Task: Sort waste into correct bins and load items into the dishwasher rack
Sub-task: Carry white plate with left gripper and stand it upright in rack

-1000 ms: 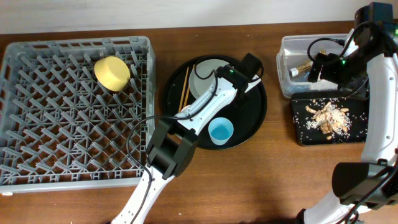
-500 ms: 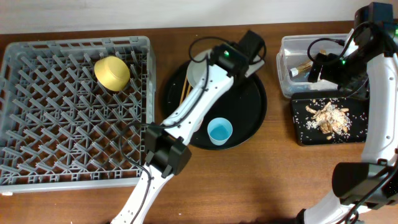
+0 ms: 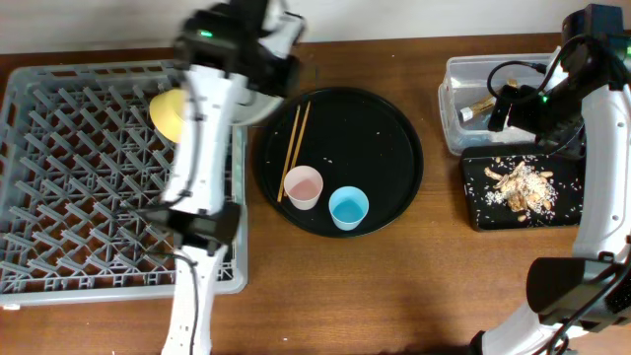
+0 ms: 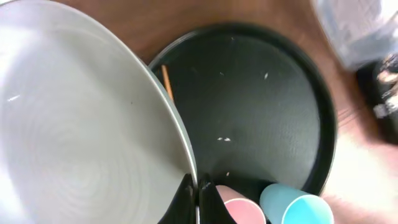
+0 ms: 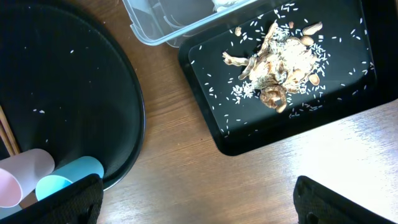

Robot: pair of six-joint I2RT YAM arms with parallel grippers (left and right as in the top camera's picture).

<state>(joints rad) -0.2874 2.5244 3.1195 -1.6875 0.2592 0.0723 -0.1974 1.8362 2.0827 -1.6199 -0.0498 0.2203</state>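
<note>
Left claw (image 4: 196, 198) on plate (image 4: 81, 124); scrap-strewn tray (image 5: 249, 132)

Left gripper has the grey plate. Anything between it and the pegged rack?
Only the small yellow bowl, sitting on pegs beside where the pale grey round plate, clamped in the left gripper, hangs at the edge of the large grey pegged rack.
</note>
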